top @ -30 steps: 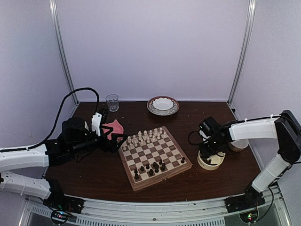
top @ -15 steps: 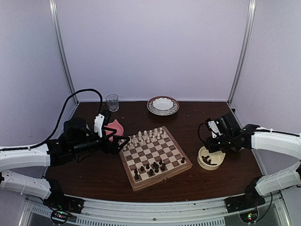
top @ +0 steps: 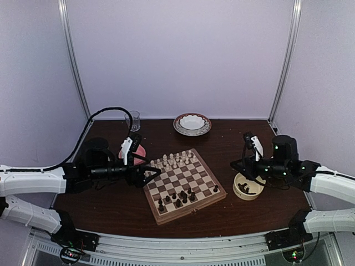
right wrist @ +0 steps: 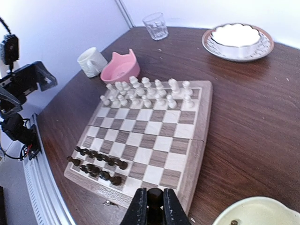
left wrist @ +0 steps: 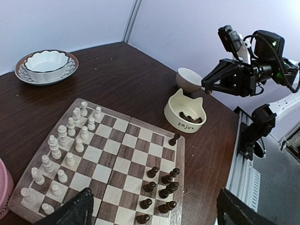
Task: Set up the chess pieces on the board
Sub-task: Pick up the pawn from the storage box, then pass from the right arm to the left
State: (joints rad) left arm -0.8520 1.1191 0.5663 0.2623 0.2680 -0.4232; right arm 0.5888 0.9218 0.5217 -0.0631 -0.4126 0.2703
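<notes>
Matt wooden board (right wrist: 161, 142) on glossy wooden table (right wrist: 243, 93).

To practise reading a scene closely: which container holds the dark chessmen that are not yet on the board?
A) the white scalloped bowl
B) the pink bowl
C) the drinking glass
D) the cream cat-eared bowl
D: the left wrist view shows dark chessmen lying inside the cream cat-eared bowl beside the board.

Right tool (top: 242, 164) up from bowl (top: 247, 194)
</notes>
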